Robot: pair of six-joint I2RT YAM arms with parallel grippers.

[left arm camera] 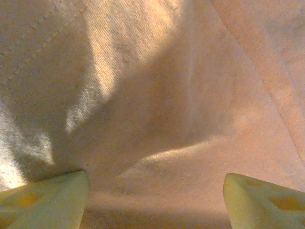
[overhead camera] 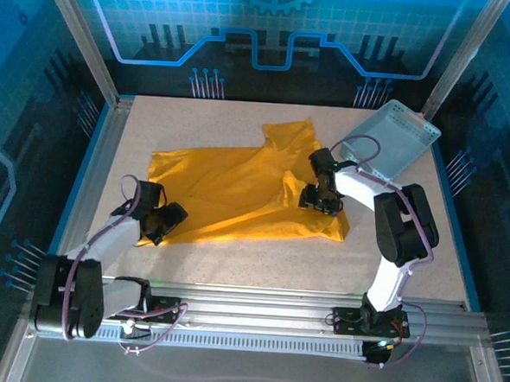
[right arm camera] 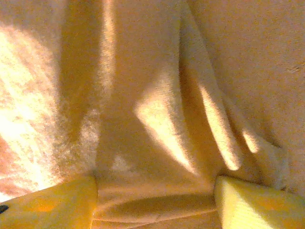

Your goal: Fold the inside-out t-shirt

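While the mustard-yellow soft cloth t-shirt is being supported, rumpled, on the middle of the speckled beige table, its near-left edge is being touched by the left gripper, jaws spread wide around bunched cloth. Its right part is being touched by the right gripper, jaws likewise wide apart over a fold, near the pale blue-grey perforated plastic basket.

T-shirt: mustard cloth, matt, fine-knit, creased. Tabletop: speckled, matt. Basket: pale perforated plastic. Frame rail: ribbed bare metal.
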